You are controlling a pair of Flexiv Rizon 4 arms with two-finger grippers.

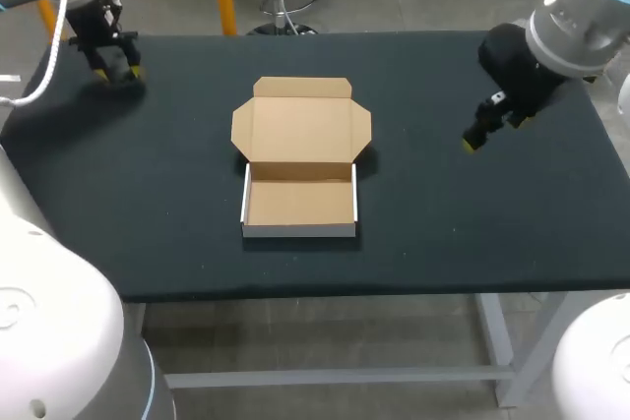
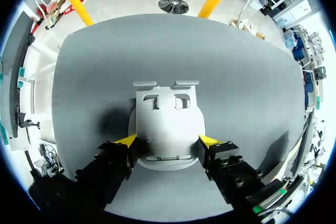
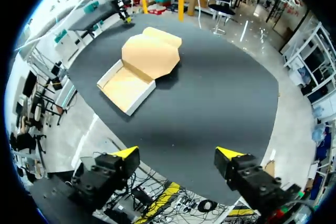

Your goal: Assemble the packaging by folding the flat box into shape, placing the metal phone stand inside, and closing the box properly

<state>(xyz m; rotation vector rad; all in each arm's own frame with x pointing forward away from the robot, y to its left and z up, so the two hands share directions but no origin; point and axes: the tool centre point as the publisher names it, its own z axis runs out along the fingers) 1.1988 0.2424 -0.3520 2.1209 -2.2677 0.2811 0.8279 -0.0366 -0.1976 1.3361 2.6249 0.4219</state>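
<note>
The metal phone stand (image 2: 167,121) is held just above the table (image 1: 443,223) at its far left corner, in the left gripper (image 1: 118,73). In the left wrist view the pale grey stand sits between the left gripper's fingers (image 2: 127,140), and each yellow tip meets one side edge of its rounded base, so the pincer pinches the stand from two sides. The stand's slotted end, with two small tabs, points ahead of the gripper.

The box (image 1: 299,204) stands in the middle of the table, well apart from both grippers. Its shallow tray lies toward the near edge, its walls are up, and bare brown card shows inside. The lid lies back flat toward the far edge with its side flaps spread.

The right gripper (image 1: 492,133) hangs above the table's right part, near the right edge, holding nothing. Its own view shows its fingers (image 3: 127,153) spread wide, with the box (image 3: 139,69) far ahead of them.

From the head view the stand cannot be made out, because the left gripper and its dark body cover it. In the left wrist view the finger blocks cut off the near corners of its base. From above, only one yellow tip of the right gripper is plain.
</note>
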